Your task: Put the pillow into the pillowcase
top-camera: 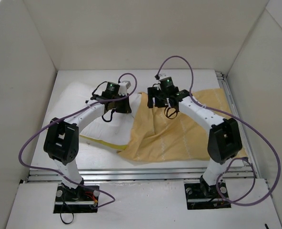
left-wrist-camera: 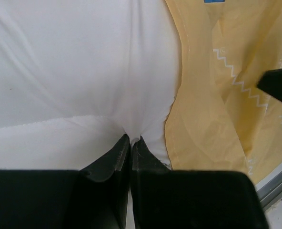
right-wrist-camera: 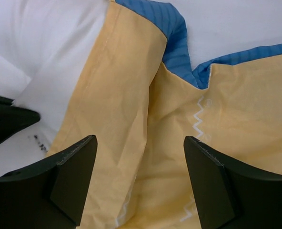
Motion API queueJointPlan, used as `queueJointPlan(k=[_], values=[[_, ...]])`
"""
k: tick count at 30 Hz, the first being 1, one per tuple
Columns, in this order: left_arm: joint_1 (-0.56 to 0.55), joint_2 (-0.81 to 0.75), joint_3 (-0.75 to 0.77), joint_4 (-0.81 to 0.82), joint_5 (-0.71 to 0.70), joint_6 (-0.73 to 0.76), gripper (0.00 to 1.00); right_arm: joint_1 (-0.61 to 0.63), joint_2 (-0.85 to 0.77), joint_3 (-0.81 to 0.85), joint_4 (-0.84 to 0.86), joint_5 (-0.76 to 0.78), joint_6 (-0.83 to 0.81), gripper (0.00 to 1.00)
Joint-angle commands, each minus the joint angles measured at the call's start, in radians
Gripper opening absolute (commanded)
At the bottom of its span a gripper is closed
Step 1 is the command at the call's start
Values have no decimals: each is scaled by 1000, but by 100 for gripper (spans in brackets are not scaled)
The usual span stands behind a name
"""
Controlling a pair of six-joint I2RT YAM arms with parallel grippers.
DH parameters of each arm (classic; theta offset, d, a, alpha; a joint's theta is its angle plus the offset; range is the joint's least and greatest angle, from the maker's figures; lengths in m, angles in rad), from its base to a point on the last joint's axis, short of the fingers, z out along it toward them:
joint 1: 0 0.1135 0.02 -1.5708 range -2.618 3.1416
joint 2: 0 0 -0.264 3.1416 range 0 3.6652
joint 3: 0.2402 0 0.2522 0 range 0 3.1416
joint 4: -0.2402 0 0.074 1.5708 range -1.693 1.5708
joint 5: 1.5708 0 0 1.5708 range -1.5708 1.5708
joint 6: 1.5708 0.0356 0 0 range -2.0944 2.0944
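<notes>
The white pillow [top-camera: 79, 98] lies at the left of the table, its yellow-piped edge towards the front. The pillowcase [top-camera: 179, 131] lies yellow side up at the right, its left edge overlapping the pillow. My left gripper [top-camera: 123, 104] is shut, pinching a fold of the pillow's white fabric [left-wrist-camera: 84, 71] next to the pillowcase edge [left-wrist-camera: 198, 119]. My right gripper [top-camera: 157, 101] is open above the yellow pillowcase [right-wrist-camera: 131, 105], jaws wide apart with nothing between them. A strip of the blue face [right-wrist-camera: 176, 33] shows at the pillowcase's far edge.
White walls enclose the table on three sides. A metal rail [top-camera: 146, 174] runs along the front edge, and another rail [top-camera: 231, 105] along the right side. Purple cables loop from both arms.
</notes>
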Motion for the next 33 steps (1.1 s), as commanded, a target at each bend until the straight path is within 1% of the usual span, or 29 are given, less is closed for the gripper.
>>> queueJointPlan(k=[1,4,8,13,18,21,22,23,24,27,32,33], values=[[-6,-41,34,78,30,-25,0,5,50,114,73,-21,-10,69],[-6,-28,36,78,34,-28,0,6,136,170,102,-34,4,66],[-15,-20,30,81,31,-29,0,5,197,235,112,-57,27,62],[-15,-3,30,84,33,-29,0,8,280,250,148,-54,49,54],[-15,3,43,75,39,-18,0,6,354,275,151,-74,55,51],[-15,9,50,70,39,-12,0,9,400,302,152,-58,61,45],[-15,11,51,66,36,-11,0,5,415,308,150,-52,61,38],[-15,11,53,61,34,-11,0,9,421,319,151,-43,66,33],[-15,11,53,58,31,-9,0,9,424,324,152,-40,75,21],[-15,11,51,55,25,-8,0,12,397,322,152,-48,86,0],[-15,29,59,58,16,-17,0,35,304,334,152,-75,67,0],[-15,29,57,63,25,-28,0,40,296,341,152,-113,66,0]])
